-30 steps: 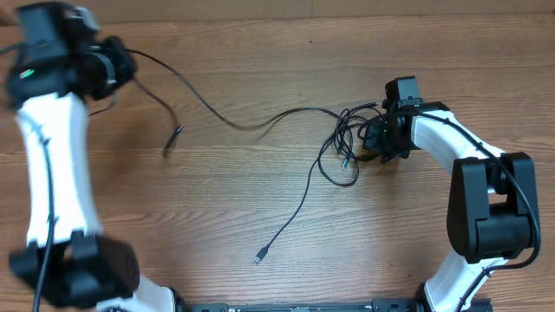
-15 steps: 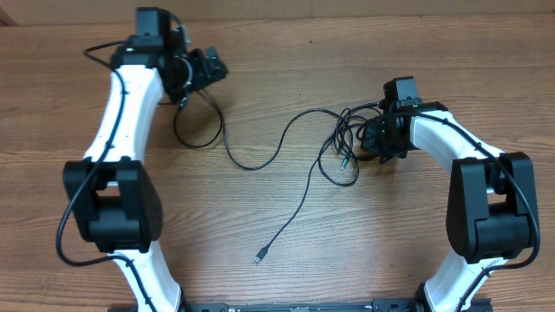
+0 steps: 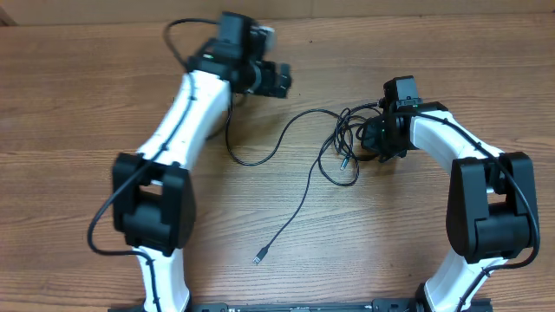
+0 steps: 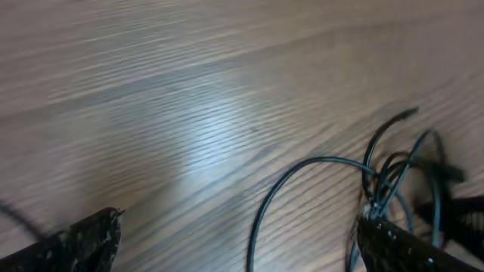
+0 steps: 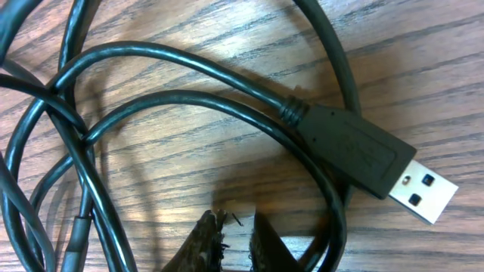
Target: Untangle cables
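Observation:
The cables (image 3: 342, 143) lie knotted in a small tangle right of the table's middle. One strand (image 3: 251, 162) loops left from it toward my left arm, and another runs down to a small plug (image 3: 259, 256) near the front. My left gripper (image 3: 282, 81) hovers open at the back middle, left of the tangle and holding nothing. Its wrist view shows a cable arc (image 4: 261, 215) on the wood below the wide-set fingers (image 4: 91, 238). My right gripper (image 3: 373, 143) sits at the tangle's right side. Its fingertips (image 5: 204, 242) stand a narrow gap apart, with nothing between them, beside a USB plug (image 5: 363, 155).
The left arm's own thicker wire (image 3: 186, 35) arches near the table's back edge. Both arm bases (image 3: 156, 225) (image 3: 490, 217) stand at the front left and front right. Bare wood (image 3: 87, 104) spreads to the far left.
My left gripper opened and let go of the strand, and the arm swung from the far left to the back middle. The freed strand fell slack into a loop. My right jaws parted slightly.

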